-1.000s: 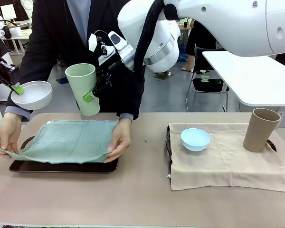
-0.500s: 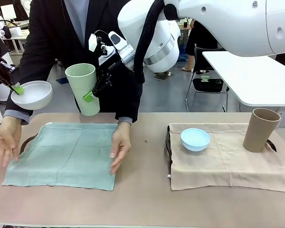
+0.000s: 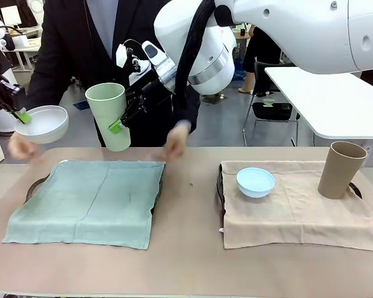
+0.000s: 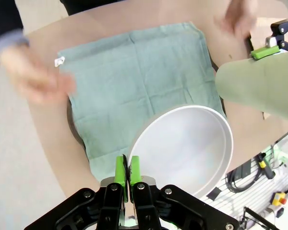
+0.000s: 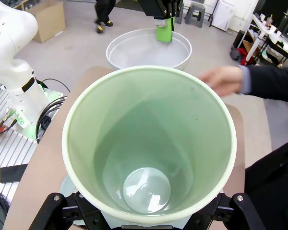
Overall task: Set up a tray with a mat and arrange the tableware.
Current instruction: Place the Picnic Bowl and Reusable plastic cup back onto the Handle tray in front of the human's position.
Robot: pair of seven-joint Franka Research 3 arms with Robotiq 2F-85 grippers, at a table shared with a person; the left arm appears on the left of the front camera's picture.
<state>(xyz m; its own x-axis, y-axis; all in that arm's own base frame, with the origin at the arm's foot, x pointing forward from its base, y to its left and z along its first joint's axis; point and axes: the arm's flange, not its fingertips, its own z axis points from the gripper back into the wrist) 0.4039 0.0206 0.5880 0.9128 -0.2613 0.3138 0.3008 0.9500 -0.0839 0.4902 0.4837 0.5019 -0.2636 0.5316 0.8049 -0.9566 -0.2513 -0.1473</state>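
Your white bowl [image 3: 42, 123] is up in the air at the far left, above the table edge, pinched at its rim by the left gripper [image 3: 22, 116]; the wrist cam shows the green pads [image 4: 120, 170] clamped tight on the rim w/ the bowl [image 4: 182, 148] hanging over the mat. The pale green cup [image 3: 109, 115] is also airborne, just right of the bowl, upright w/ a slight tilt, held by the right gripper [image 3: 119, 122] w/ jaws spread wide round the cup's wall, one green pad visible low on its side. From the right wrist cam you look straight down into the cup [image 5: 149, 143], bowl [image 5: 148, 49] beyond it.

Below both, the green mat [image 3: 87, 200] lies spread flat over the dark tray [image 3: 156, 195], which peeks out at the mat's right edge and left corner. The mat's near edge overhangs onto the table [image 3: 186, 261].

Right half: beige mat [image 3: 298, 211] over a 2nd tray [image 3: 220, 186], its dark rim just showing at the left side. The light blue bowl [image 3: 255, 182] sits on that mat near its left end; the tan-brown cup [image 3: 340, 169] stands on it at the far right, leaning a bit. The two are well apart.

The person's hands [image 3: 176, 139] are blurred, lifted off the mat at the table's far edge, one each side of the held cup.
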